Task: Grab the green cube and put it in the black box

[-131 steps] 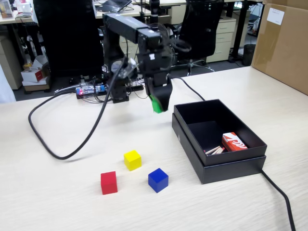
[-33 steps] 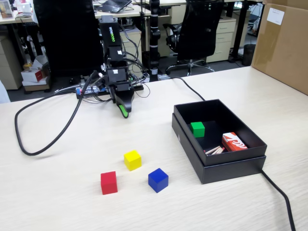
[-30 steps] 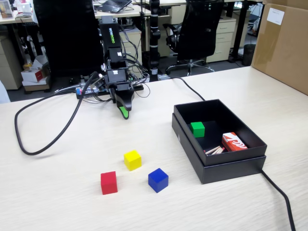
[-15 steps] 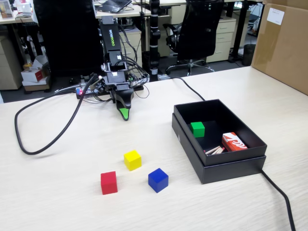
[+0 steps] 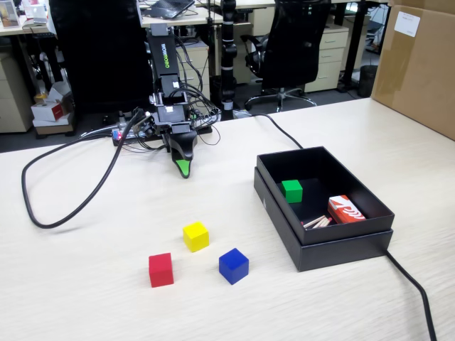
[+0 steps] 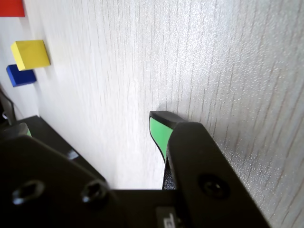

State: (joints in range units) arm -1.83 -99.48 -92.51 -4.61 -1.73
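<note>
Now that the green cube [image 5: 291, 190] is lying inside the black box [image 5: 334, 245], no longer carried, the gripper [image 5: 184, 169] is resting far from the box, empty and apparently open; task looks finished.

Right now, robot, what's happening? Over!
Gripper down near the table by its base, holding nothing, apparently open. Green cube sits inside the black box. Nothing in the way. Over.
</note>
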